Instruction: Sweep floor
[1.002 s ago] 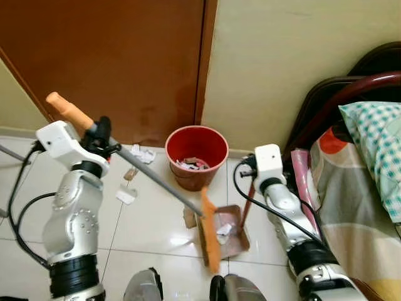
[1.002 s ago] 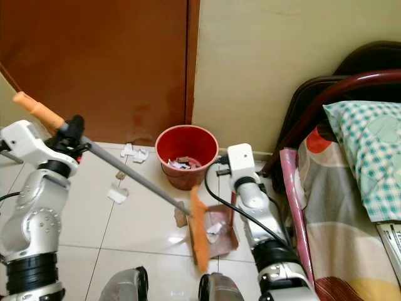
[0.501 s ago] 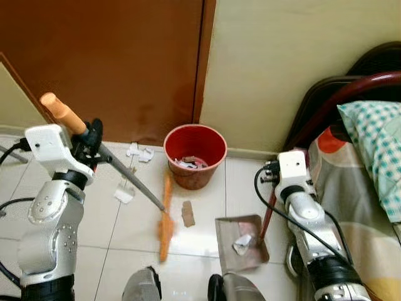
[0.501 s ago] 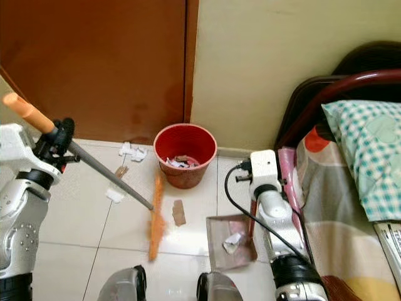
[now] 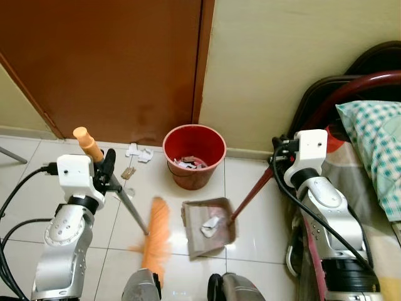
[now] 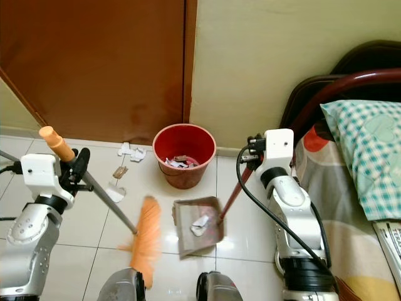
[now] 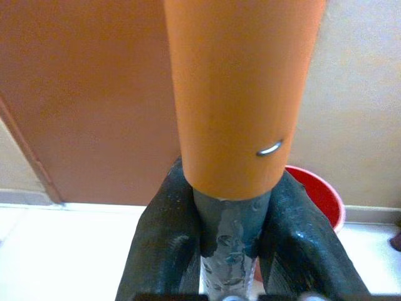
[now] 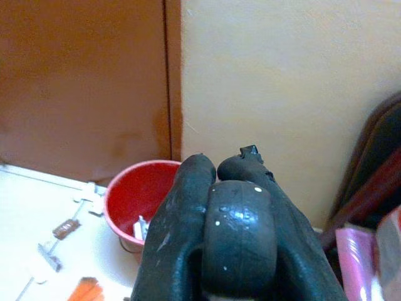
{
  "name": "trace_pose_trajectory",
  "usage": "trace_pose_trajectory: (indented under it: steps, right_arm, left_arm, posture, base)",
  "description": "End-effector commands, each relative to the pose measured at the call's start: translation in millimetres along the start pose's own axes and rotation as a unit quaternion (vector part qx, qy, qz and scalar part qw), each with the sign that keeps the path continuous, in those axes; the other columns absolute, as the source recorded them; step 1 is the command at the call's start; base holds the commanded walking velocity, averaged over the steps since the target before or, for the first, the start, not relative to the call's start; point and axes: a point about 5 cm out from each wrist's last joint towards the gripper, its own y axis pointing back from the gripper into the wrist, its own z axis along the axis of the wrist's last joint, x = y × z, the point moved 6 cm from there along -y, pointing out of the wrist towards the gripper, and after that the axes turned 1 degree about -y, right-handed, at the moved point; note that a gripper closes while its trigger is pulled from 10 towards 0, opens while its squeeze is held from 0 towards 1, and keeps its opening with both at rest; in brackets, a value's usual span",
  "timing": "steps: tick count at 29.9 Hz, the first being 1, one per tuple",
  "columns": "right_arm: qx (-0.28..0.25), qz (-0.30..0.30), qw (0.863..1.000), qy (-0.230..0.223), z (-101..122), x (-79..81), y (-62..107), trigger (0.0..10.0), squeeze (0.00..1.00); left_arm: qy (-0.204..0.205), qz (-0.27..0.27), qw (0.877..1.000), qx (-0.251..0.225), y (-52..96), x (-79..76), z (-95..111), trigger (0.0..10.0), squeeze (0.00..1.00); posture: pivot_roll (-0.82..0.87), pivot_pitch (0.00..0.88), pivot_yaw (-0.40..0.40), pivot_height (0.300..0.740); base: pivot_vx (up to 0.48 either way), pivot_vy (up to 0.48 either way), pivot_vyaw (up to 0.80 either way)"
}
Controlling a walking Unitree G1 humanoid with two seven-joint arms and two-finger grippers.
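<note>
The left hand [image 5: 106,172] is clamping the broom [image 5: 155,237] just below its orange grip, with both fingers [image 7: 164,238] pressed against the grey shaft. The bristle head is hanging down and ahead of this hand, blurred, so it is probably swinging. The right hand [image 5: 279,157] is closed around the black end of the dustpan [image 5: 207,226] handle. The pan is held off the floor well below that hand and toward the left hand, holding what looks like a scrap of paper.

The bin [image 5: 194,153] is standing against the wall between the two hands and already has litter in it. White scraps [image 5: 139,152] are lying near the door, just beyond the left hand, with a small brown piece [image 5: 129,173] beside them. By these signs the sweeping is partly done: one load is waiting in the pan to be tipped, and the pieces by the door are still waiting for the broom.
</note>
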Motion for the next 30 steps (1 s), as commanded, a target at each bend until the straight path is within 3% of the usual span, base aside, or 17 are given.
trace_pose_trajectory:
  steps: [1, 7, 15, 19, 22, 25, 29, 30]
  right_arm:
    - [-0.026, 0.008, 1.0, 0.006, 22, -3.3, 3.0, 10.0, 0.0]
    - [-0.047, 0.078, 0.995, -0.037, 51, 11.0, 7.3, 10.0, 0.0]
    - [-0.096, 0.161, 0.981, -0.054, 103, 28.1, 5.6, 10.0, 0.0]
    - [-0.122, 0.162, 0.978, -0.048, 126, 26.7, -2.3, 10.0, 0.0]
    - [-0.171, 0.16, 0.971, -0.048, 155, 27.3, -8.7, 10.0, 0.0]
    - [-0.196, 0.149, 0.969, -0.032, 170, 26.8, -11.4, 10.0, 0.0]
    - [-0.269, 0.111, 0.957, 0.014, 214, 27.2, -15.0, 10.0, 0.0]
    - [-0.269, 0.111, 0.957, 0.014, 214, 27.2, -15.0, 10.0, 0.0]
  left_arm:
    - [-0.049, 0.018, 0.998, 0.023, 4.8, 7.9, -14, 10.0, 0.0]
    - [-0.063, 0.078, 0.994, 0.039, 11.8, 28.7, -29, 10.0, 0.0]
    - [-0.058, 0.072, 0.995, 0.039, 6.1, 24.7, -35, 10.0, 0.0]
    - [-0.053, 0.068, 0.996, 0.036, 3.2, 19.2, -35, 10.0, 0.0]
    - [-0.046, 0.059, 0.997, 0.033, 1.3, 11.4, -35, 10.0, 0.0]
    - [-0.043, 0.057, 0.997, 0.032, 0.9, 9.6, -36, 10.0, 0.0]
    - [-0.039, 0.054, 0.997, 0.031, -0.4, 7.1, -36, 10.0, 0.0]
    - [-0.039, 0.054, 0.997, 0.031, -0.4, 7.1, -36, 10.0, 0.0]
  posture:
    - [0.02, 0.094, -0.041, 0.74]
    - [0.02, 0.092, -0.043, 0.74]
    - [0.01, 0.083, -0.044, 0.74]
    - [0.0, 0.081, -0.046, 0.74]
    - [0.01, 0.079, -0.048, 0.74]
    - [0.01, 0.078, -0.05, 0.74]
    - [0.02, 0.081, -0.055, 0.74]
    - [0.02, 0.081, -0.055, 0.74]
  base:
    - [0.0, 0.0, 0.0]
    - [0.0, 0.0, 0.0]
    - [0.0, 0.0, 0.0]
    - [0.0, 0.0, 0.0]
    - [0.0, 0.0, 0.0]
    - [0.0, 0.0, 0.0]
    - [0.0, 0.0, 0.0]
    - [0.0, 0.0, 0.0]
